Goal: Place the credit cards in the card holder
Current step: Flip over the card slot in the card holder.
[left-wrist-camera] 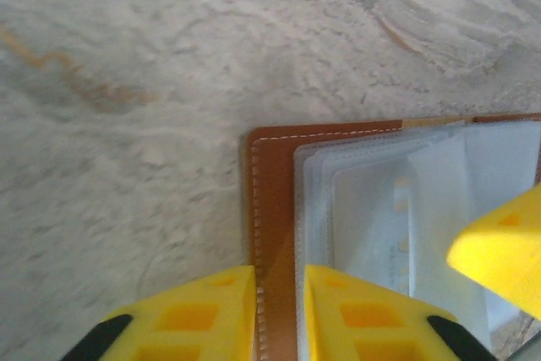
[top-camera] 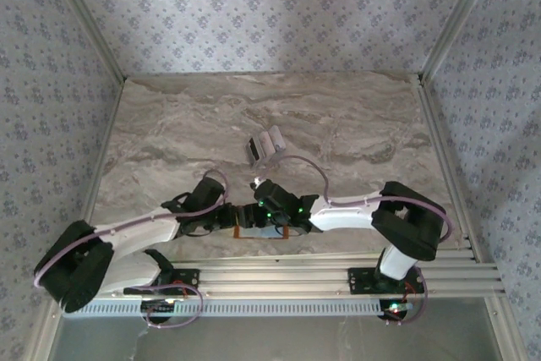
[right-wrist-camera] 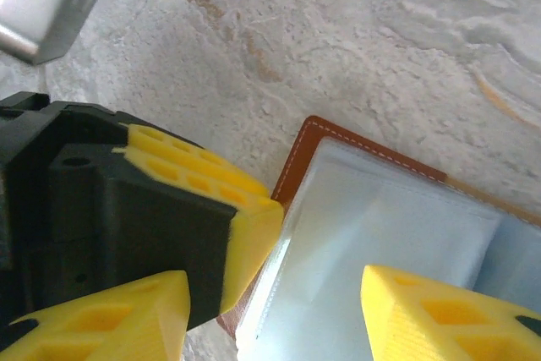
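Left wrist view: holder (left-wrist-camera: 272,200) open on the worktop (left-wrist-camera: 127,124)
Your left gripper (left-wrist-camera: 279,276) straddles its border, pinching or not I cannot tell; right gripper (right-wrist-camera: 275,289) is spread. Pin it flat; cards (top-camera: 267,145) lie beyond.

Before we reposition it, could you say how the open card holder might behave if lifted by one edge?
The card holder would probably flop: its stitched leather cover looks thin. Its clear sleeves look glossy, so likely slippery, and may fan out.
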Available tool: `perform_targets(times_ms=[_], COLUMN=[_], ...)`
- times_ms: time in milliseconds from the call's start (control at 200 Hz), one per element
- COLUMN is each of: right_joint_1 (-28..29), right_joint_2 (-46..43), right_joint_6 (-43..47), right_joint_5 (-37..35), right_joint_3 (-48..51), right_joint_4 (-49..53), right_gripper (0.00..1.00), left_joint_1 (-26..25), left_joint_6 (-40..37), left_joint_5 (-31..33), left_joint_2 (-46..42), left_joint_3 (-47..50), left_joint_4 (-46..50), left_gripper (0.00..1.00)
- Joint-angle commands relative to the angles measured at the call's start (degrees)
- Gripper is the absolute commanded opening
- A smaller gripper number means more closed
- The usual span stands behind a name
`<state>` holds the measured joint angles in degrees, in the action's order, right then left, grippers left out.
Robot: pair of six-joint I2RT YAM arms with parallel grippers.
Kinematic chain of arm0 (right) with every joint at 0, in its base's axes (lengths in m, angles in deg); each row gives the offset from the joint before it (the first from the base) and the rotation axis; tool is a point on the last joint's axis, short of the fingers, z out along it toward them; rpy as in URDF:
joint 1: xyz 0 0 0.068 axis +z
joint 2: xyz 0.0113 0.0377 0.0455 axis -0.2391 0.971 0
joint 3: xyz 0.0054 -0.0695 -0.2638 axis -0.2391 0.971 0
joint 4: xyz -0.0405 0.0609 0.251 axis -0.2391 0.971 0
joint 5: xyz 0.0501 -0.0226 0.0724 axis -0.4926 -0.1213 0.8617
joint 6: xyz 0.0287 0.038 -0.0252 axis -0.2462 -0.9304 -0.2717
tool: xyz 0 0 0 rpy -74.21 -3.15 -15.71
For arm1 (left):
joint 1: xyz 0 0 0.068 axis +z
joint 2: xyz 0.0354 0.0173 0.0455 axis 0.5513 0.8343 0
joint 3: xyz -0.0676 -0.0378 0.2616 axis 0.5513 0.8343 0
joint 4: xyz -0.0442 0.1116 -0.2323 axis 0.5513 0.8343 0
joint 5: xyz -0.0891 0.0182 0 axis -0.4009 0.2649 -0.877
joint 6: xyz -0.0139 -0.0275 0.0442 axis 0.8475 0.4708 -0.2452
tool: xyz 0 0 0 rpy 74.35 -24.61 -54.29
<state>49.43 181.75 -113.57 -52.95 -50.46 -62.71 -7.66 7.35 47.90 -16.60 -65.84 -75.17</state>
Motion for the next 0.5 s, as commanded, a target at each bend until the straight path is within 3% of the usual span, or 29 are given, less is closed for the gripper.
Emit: perform_targets(times_ms=[0, 495], right_joint_1=[-0.9, -3.8], right_joint_2=[2.1, 4.2], right_joint_6=[-0.5, -1.7], right_joint_5=[2.2, 10.6], right_joint_3=[1.0, 0.3], right_joint_4=[-3.4, -7.6], right_gripper=[0.59, 0.68], left_joint_1=[0.2, 1.0], left_joint_6=[0.6, -0.3], left_joint_5=[0.8, -1.0], left_joint_2=[-4.9, -11.8], left_joint_3=[-0.3, -1.1], left_joint_4=[6.1, 10.9], left_gripper=[0.27, 0.45])
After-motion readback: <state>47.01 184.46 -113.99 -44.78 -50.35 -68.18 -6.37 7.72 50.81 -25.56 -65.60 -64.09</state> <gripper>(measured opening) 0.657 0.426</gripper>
